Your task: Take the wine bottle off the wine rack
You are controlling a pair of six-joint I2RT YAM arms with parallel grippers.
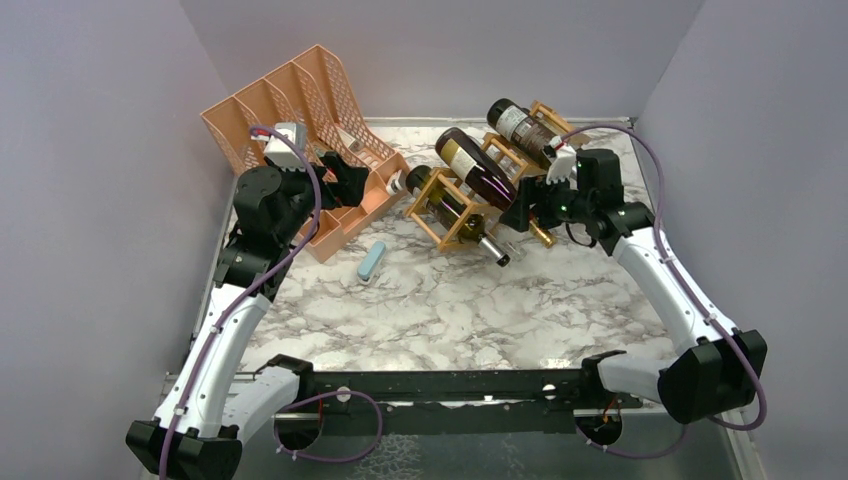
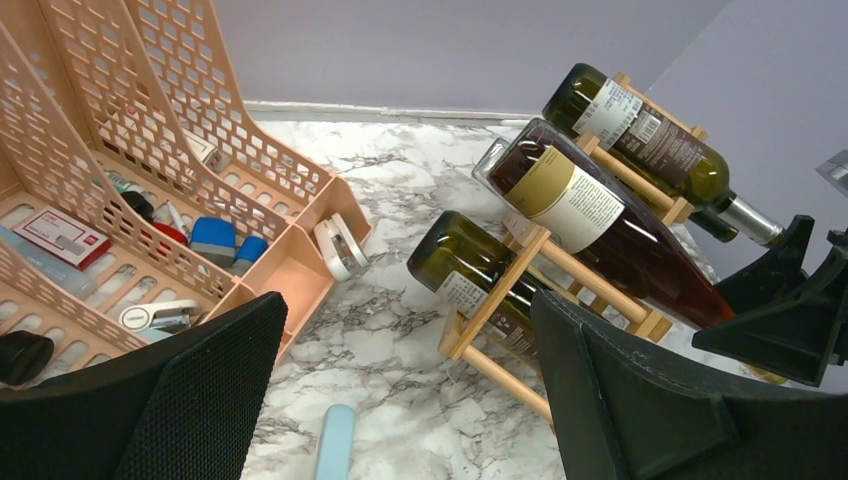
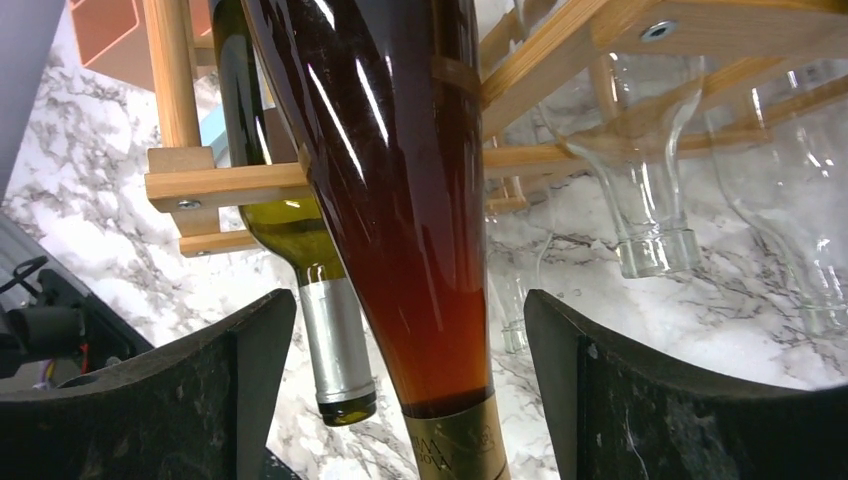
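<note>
- The wine rack [image 1: 470,195] sits at upper centre of the overhead frame on the marble table [image 1: 450,310], angled so the bottle necks point down toward lower right. That is likely why I have the right arm on that side.
- Several bottles lie in it. The middle one, the amber-brown wine bottle [image 1: 475,165] with the cream label, is my target. Its neck slopes out past the slats, free to be drawn along its own axis.
- In the right wrist view that bottle [image 3: 400,200] fills the centre, gold foil at the bottom edge. A green bottle [image 3: 300,250] with a silver cap lies just left of it, and clear glass necks hang to the right.
- Right gripper [image 3: 410,400]: fingers spread either side of the amber neck, a gap visible on both sides. Not gripping yet, by my reading.
- Left gripper [image 2: 400,400]: fingers wide apart, holding nothing, up by the pink file organiser [image 1: 300,150] at upper left. It looks across at the rack's base ends [image 2: 560,270], parked clear of the pull path.
- Small blue item [image 1: 371,262] lies on the marble below the organiser, well away from the rack.
- Risk, as I judge it: the green neck sits close, and a skewed pull could drag the light rack along.
</note>
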